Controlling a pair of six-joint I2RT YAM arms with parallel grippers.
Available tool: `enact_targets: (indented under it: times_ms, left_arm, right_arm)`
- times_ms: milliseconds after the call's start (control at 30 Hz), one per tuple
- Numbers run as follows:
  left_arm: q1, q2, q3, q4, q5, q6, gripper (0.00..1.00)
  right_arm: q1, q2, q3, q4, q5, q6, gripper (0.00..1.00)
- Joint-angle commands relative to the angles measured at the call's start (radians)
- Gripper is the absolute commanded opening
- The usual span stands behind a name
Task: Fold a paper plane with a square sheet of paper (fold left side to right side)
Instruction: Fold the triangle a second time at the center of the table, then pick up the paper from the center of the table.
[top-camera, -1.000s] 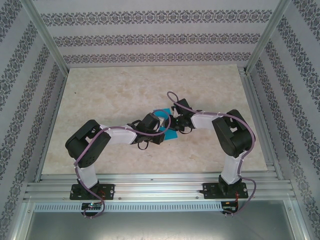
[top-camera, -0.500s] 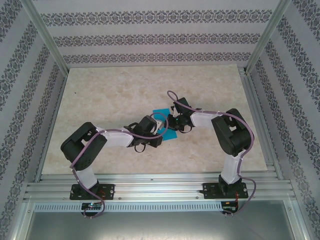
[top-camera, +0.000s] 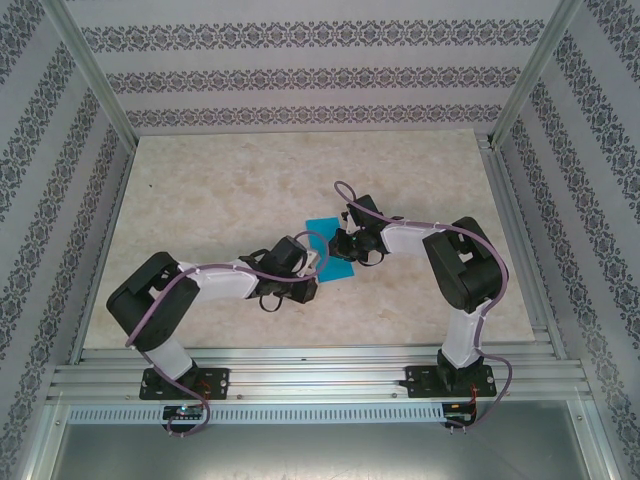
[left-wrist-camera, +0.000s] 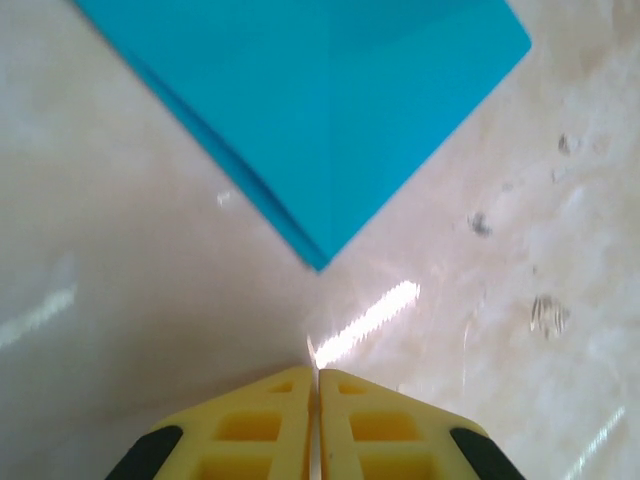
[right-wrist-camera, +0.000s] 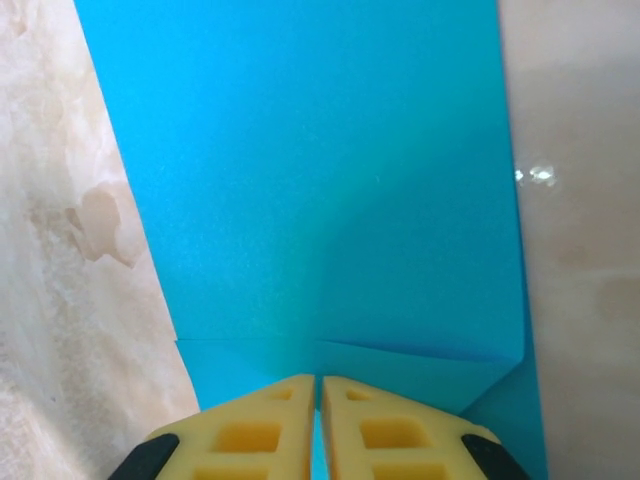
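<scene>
Both clenched: left gripper (left-wrist-camera: 318, 372) over bare table (left-wrist-camera: 520, 300), square sheet of paper (left-wrist-camera: 330, 110) at 12 o'clock; right gripper (right-wrist-camera: 318, 378) atop its creases.

Paper: the square sheet of paper (top-camera: 323, 228) lies flat near the middle of the table (top-camera: 220, 190) (its creases are too small to read).
Left gripper (top-camera: 314, 263): low at the sheet's near-left edge.
Right gripper (top-camera: 342, 244): over the sheet, reaching in from the right.
Surround: patterned walls (top-camera: 300, 75), metal frame (top-camera: 300, 375).
</scene>
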Motion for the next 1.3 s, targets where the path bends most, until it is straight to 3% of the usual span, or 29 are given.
enact_targets:
  times_ms: [0, 133, 300, 467, 733, 933, 1133, 1267]
  left_arm:
    - [0.061, -0.066, -0.007, -0.101, 0.088, -0.043, 0.13]
    - [0.171, -0.105, -0.010, -0.016, 0.206, -0.114, 0.19]
    - [0.251, -0.063, 0.016, 0.128, 0.308, -0.212, 0.34]
    - [0.257, 0.042, 0.089, 0.223, 0.369, -0.253, 0.42]
    - [0.252, 0.179, 0.182, 0.265, 0.399, -0.246, 0.44]
    - [0.250, 0.234, 0.216, 0.283, 0.405, -0.252, 0.37]
    - [0.250, 0.224, 0.215, 0.274, 0.374, -0.250, 0.12]
    - [0.251, 0.206, 0.203, 0.264, 0.352, -0.249, 0.04]
  right_arm:
    - [-0.016, -0.045, 0.000, -0.026, 0.052, 0.001, 0.17]
    - [-0.027, -0.135, 0.010, -0.050, 0.064, -0.003, 0.24]
    - [-0.052, -0.235, -0.046, -0.071, 0.099, -0.021, 0.33]
    - [-0.081, -0.314, -0.146, -0.036, 0.094, -0.029, 0.37]
    - [-0.099, -0.363, -0.243, 0.025, 0.051, -0.014, 0.40]
    - [-0.099, -0.348, -0.272, 0.088, -0.002, 0.018, 0.41]
    - [-0.099, -0.314, -0.297, 0.193, -0.052, 0.080, 0.43]
    - [-0.095, -0.276, -0.290, 0.240, -0.075, 0.107, 0.44]
